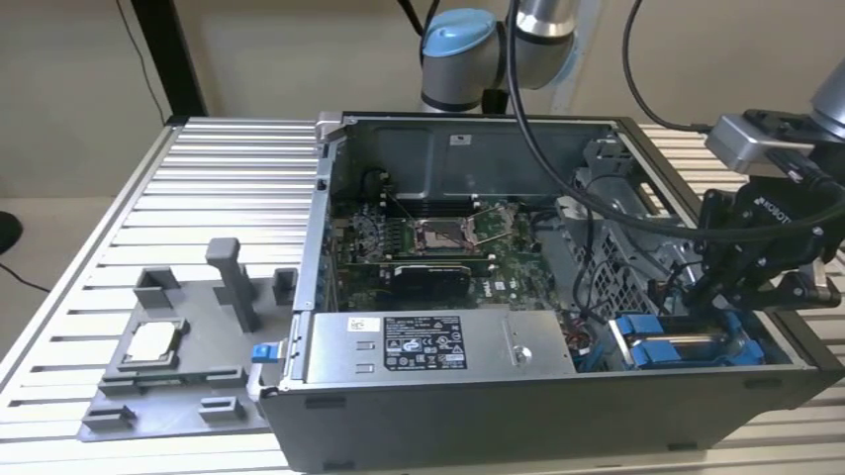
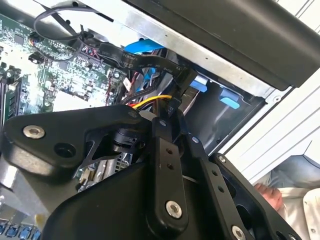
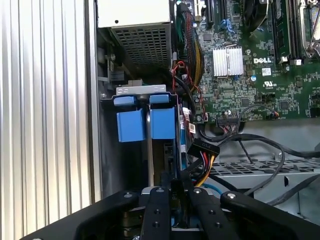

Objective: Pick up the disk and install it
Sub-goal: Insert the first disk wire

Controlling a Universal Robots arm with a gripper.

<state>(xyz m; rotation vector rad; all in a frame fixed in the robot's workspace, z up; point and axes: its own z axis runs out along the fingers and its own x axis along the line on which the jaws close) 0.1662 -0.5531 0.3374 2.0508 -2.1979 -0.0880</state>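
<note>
Gripper [image 3: 178, 192] linkage sits closest to both wrist cams. Its fingers are drawn narrow, and by my read they pinch the top edge of the disk [image 3: 183, 150]. The contact itself is partly hidden, so treat the grasp as probable, not confirmed.

Disk posn: on edge in the drive bay at the case [image 1: 528, 416] corner on the exterior view's right, just beside two blue carrier tabs [image 3: 131, 125].

Risks, judged:
- Black power connector [image 3: 202, 149] w/ yellow wires lies against the disk's side. If it gets pushed, the cable may snag or get trapped under the carrier.
- Disk goes in tilted vs. the bay rails: the carrier jams and the clips don't seat.
- Thin edge grip: the disk could slip if you load it sideways.

View differences:
- First wrist view looks straight down the slot, showing the bay, the connector and the motherboard [image 3: 250, 75].
- Second wrist view shows a person's hand [image 2: 267, 195] outside the case. Keep clear.
- Exterior view gives you the gripper's [image 1: 733, 297] place over the bay, plus the power-supply box [image 1: 436, 341] and parts tray [image 1: 172, 366].
</note>
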